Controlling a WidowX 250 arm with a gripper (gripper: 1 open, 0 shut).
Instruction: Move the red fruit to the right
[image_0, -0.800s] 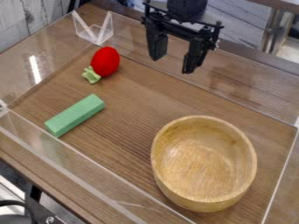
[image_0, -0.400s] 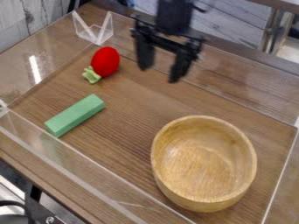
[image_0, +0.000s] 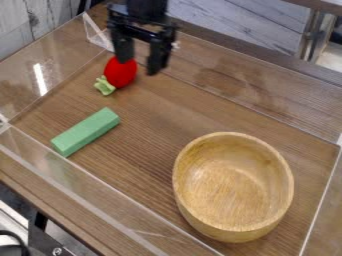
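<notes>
The red fruit (image_0: 119, 72) lies on the wooden table at the upper left, its green leafy stub (image_0: 103, 87) pointing toward the lower left. My gripper (image_0: 139, 58) hangs open just above and slightly right of it, pointing down, with its left finger partly covering the fruit's top. Nothing is held between the black fingers (image_0: 156, 58).
A flat green rectangular block (image_0: 86, 131) lies at the left of the table. A large wooden bowl (image_0: 234, 186) fills the lower right. Clear plastic walls (image_0: 27, 70) border the table, and a clear folded piece (image_0: 99, 33) stands at the back left.
The open gripper has travelled left from the back middle of the table to just over the red fruit, and it has come lower. The fruit, block and bowl have not moved.
</notes>
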